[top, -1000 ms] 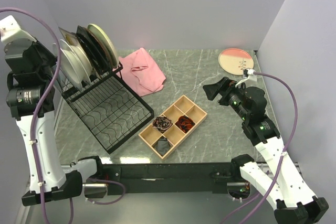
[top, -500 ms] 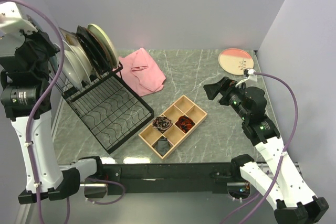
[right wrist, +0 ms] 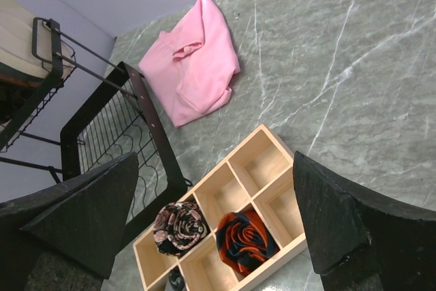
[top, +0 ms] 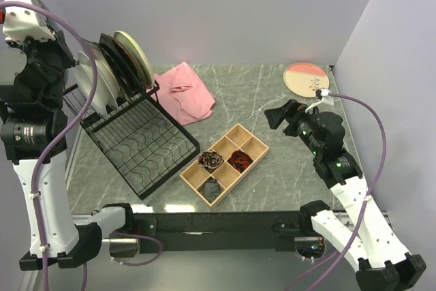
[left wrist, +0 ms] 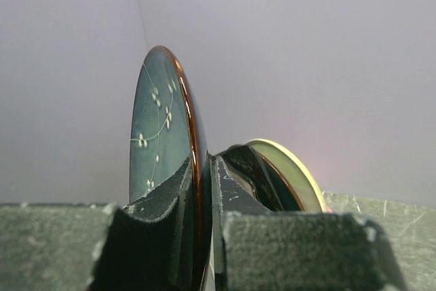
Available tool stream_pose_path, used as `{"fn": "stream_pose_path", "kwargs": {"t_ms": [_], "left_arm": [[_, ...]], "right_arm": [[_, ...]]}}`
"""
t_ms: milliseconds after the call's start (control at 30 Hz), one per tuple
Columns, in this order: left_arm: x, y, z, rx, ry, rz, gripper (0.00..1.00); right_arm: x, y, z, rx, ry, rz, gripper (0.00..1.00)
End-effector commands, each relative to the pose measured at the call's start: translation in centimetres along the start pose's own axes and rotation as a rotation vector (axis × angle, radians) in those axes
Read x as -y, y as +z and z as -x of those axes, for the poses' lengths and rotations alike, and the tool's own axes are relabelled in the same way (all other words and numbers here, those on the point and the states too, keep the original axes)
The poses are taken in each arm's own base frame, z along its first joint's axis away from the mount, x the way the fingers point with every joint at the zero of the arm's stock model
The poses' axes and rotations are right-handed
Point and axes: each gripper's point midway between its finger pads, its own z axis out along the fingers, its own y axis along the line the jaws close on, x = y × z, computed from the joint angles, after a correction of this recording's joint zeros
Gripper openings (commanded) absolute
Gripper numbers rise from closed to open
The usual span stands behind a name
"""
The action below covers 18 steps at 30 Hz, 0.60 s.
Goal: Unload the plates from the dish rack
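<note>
The dish rack (top: 146, 142) stands at the left with several plates on edge at its back: white ones (top: 93, 85), dark ones (top: 117, 59) and a cream-green one (top: 134, 51). My left gripper (left wrist: 202, 168) is shut on the brown rim of a teal plate (left wrist: 160, 124) with white sprigs, held upright at the rack's left end. Behind it in the left wrist view are a dark plate (left wrist: 253, 172) and the cream-green plate (left wrist: 294, 175). A pink-cream plate (top: 306, 77) lies flat at the back right. My right gripper (top: 276, 118) hangs open and empty above the table.
A wooden compartment tray (top: 250, 142) with rolled cloths sits mid-table, below my right gripper (right wrist: 214, 189) in the right wrist view. A pink cloth (top: 185, 91) lies beside the rack's back corner. Walls close in at the left, back and right.
My left arm has risen, keeping its grip on the teal plate. The right arm has not moved.
</note>
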Motion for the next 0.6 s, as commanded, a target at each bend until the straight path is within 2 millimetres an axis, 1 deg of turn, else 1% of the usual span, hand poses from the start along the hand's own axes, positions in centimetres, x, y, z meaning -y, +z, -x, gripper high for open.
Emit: {"fn": "stream_pose_path", "kwargs": {"t_ms": [0, 33, 67, 100, 167, 233, 333, 367, 433, 467, 533, 567], "left_arm": [[0.1, -2.7, 11.6, 0.389, 0.049, -0.036, 0.01], [0.4, -2.8, 12.0, 0.406, 0.051, -0.050, 0.01], [1.0, -3.4, 12.5, 0.433, 0.066, -0.090, 0.01], [1.3, -3.0, 11.8, 0.427, 0.071, -0.102, 0.01], [1.7, -3.5, 12.2, 0.469, 0.072, -0.123, 0.01], [1.8, -3.6, 12.7, 0.491, 0.059, -0.131, 0.01], [2.7, -2.4, 12.8, 0.479, 0.061, -0.169, 0.01], [3.3, -1.9, 12.9, 0.476, 0.066, -0.189, 0.01], [3.9, -1.7, 13.3, 0.497, 0.073, -0.214, 0.01], [5.0, -1.9, 13.2, 0.507, 0.068, -0.248, 0.01], [5.6, -2.2, 14.0, 0.538, 0.064, -0.258, 0.01], [6.8, -2.0, 14.2, 0.540, 0.063, -0.290, 0.01]], "right_arm": [[-0.7, 0.0, 1.1, 0.044, -0.021, 0.021, 1.00], [-0.6, 0.2, 1.0, 0.040, -0.022, 0.019, 1.00], [-0.6, 0.2, 0.9, 0.035, -0.022, 0.020, 1.00], [-0.6, 0.3, 0.9, 0.034, -0.023, 0.017, 1.00], [-0.4, 0.3, 0.9, 0.034, -0.025, 0.012, 1.00], [-0.4, 0.3, 1.0, 0.041, -0.026, 0.009, 1.00], [-0.3, 0.2, 1.1, 0.043, -0.029, 0.005, 1.00], [-0.4, 0.2, 1.1, 0.043, -0.031, 0.006, 1.00], [-0.4, 0.1, 1.2, 0.048, -0.032, 0.006, 1.00], [-0.3, 0.1, 1.2, 0.051, -0.032, 0.002, 1.00], [-0.3, 0.1, 1.2, 0.054, -0.034, 0.006, 1.00], [-0.3, 0.1, 1.2, 0.052, -0.034, 0.005, 1.00]]}}
